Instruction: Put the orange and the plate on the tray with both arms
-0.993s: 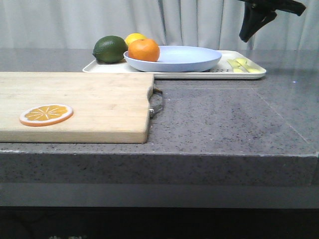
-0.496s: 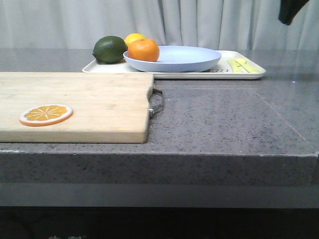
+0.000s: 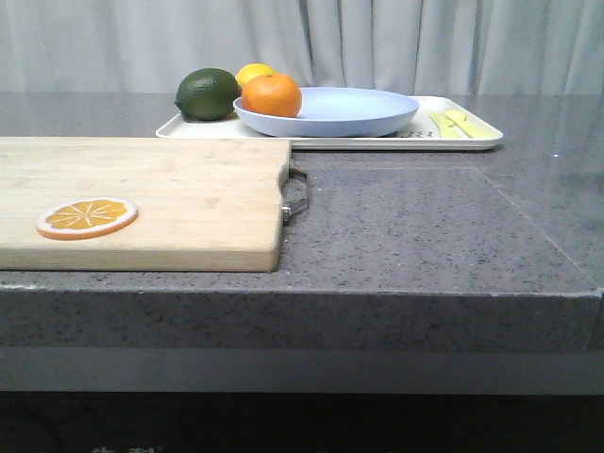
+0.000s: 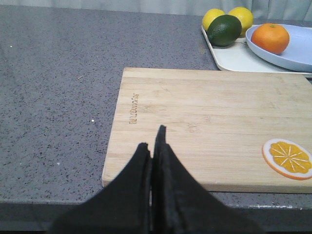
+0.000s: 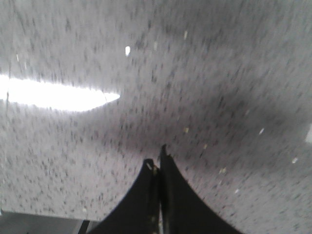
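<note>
Front view: orange sits inside the pale-blue plate, at its left side, and the plate rests on the white tray at the far side of the grey countertop. Dark green fruit and a yellow lemon sit on the tray's left end, just beside the plate; pale yellow-green pieces lie on its right end. Wooden cutting board fills the near left, metal handle on its right edge, flat orange slice near its front left. Neither arm shows in this view. Left wrist view: left gripper has its 2 black fingers pressed together, nothing between them, above the near edge of the board. Orange slice lies by the board's near edge, away from the tray; orange in the plate, tray under it, green fruit and 2 lemons at the tray end. Right wrist view: blurred; right gripper fingers closed against each other, holding nothing, over bare speckled countertop with a bright glare streak.
</note>
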Robot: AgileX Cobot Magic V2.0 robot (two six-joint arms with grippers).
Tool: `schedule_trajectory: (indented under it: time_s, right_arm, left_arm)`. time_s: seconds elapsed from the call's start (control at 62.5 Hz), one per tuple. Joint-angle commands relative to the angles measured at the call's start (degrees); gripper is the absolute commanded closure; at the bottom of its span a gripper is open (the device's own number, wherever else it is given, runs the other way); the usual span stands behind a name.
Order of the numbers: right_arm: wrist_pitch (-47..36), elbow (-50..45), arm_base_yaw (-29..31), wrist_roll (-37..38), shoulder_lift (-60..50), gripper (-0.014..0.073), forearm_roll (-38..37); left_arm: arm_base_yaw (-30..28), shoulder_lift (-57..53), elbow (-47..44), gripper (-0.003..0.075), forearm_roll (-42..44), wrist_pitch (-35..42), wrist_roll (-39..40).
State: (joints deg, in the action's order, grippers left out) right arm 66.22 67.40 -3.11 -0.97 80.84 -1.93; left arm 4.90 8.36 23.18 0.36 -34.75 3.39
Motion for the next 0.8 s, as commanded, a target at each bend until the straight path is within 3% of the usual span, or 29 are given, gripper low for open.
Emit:
schedule_trajectory:
  time_s: [0.0, 0.416, 0.592, 0.785]
  right_arm:
    - [-8.22, -6.56, 0.44, -0.58, -7.95, 0.0654, 0.64]
    - [-43.34, -36.59, 0.39, -0.58, -38.51, 0.0654, 0.30]
    - [-51.26, -46.67, 0.39, -0.58, -53.74, 0.0654, 0.30]
    - [-54.72, -48.80, 0.39, -0.58, -61.83, 0.0654, 0.30]
  left_arm:
    - [-0.11, 0.66, 1.35, 0.0738, -0.36, 5.08, 0.33]
    - [-0.11, 0.66, 1.35, 0.0738, -0.36, 5.08, 0.33]
    - [-0.11, 0.66, 1.35, 0.0738, -0.36, 5.08, 0.33]
    - [-0.11, 0.66, 1.35, 0.0738, -0.36, 5.08, 0.33]
